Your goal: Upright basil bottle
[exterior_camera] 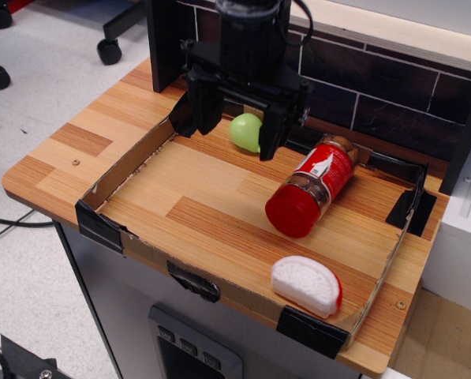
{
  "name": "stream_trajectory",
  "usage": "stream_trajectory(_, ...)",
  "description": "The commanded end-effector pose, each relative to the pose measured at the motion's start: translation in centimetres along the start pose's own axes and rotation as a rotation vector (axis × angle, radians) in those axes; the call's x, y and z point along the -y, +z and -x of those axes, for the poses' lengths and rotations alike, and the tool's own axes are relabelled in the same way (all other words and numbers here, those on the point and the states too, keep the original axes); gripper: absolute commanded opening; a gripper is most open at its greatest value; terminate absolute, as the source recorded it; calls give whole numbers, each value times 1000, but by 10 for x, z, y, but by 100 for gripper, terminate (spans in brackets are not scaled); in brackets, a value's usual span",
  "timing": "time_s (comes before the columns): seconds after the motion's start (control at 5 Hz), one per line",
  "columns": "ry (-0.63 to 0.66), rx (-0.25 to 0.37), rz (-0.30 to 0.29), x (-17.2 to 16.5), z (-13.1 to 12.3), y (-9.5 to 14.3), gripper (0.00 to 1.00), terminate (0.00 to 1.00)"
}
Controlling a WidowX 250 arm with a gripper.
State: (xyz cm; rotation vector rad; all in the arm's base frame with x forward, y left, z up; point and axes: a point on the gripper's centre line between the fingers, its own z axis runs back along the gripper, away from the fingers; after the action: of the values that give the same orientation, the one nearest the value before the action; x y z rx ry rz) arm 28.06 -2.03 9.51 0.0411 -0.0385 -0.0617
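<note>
The basil bottle [312, 189] lies on its side in the right half of the cardboard tray [128, 162]. Its red cap points toward the front and its clear base toward the back wall. My black gripper [237, 128] hangs open over the back of the tray, its two fingers spread wide. The right finger [271, 136] stands just left of the bottle's far end, and I cannot tell whether it touches. The gripper holds nothing.
A small green pear-shaped thing [246, 131] sits between my fingers at the tray's back. A white half-round piece with a red edge [305, 285] lies at the front right. A dark tiled wall [377, 99] runs behind the tray. A white block [464, 229] stands at right.
</note>
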Motion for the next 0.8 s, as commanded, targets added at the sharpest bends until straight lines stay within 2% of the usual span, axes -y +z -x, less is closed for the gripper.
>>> stream_trajectory(0.0,23,94,-1,14,-2,-4,100,0)
stream_trajectory(0.2,24,67,1,26,-4,-11,100,0)
stream_trajectory(0.4,9,78,-48,31,-6,-26,100,0)
stream_trajectory(0.6,7,76,-73,30,-9,-39,100,0)
